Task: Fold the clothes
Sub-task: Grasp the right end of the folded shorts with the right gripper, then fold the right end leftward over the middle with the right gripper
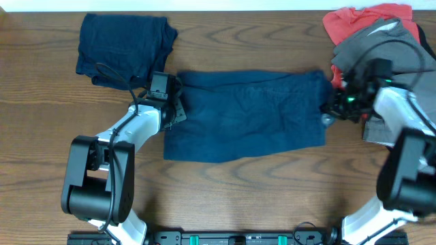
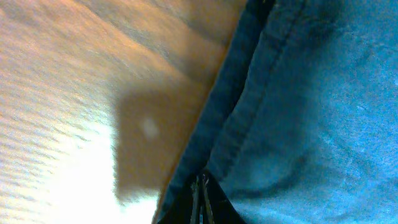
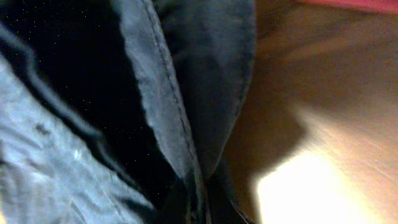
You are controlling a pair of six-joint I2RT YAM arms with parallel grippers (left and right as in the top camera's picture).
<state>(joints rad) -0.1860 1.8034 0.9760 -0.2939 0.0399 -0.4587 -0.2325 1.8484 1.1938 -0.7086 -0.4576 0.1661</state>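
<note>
Dark blue shorts (image 1: 245,116), flat in the middle of the table (image 1: 225,197), pinched tight at one end by the left gripper (image 1: 176,109) and at the other by the right gripper (image 1: 329,109). Lift both ends together, keep level, fold slowly.

Probably a lab: robot arms (image 1: 129,126), wooden table (image 1: 238,197).

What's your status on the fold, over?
Left gripper shut on navy shorts, left edge. Right gripper shut on right edge. Shorts spread flat mid-table. Grey and red pile crowds right arm.
</note>
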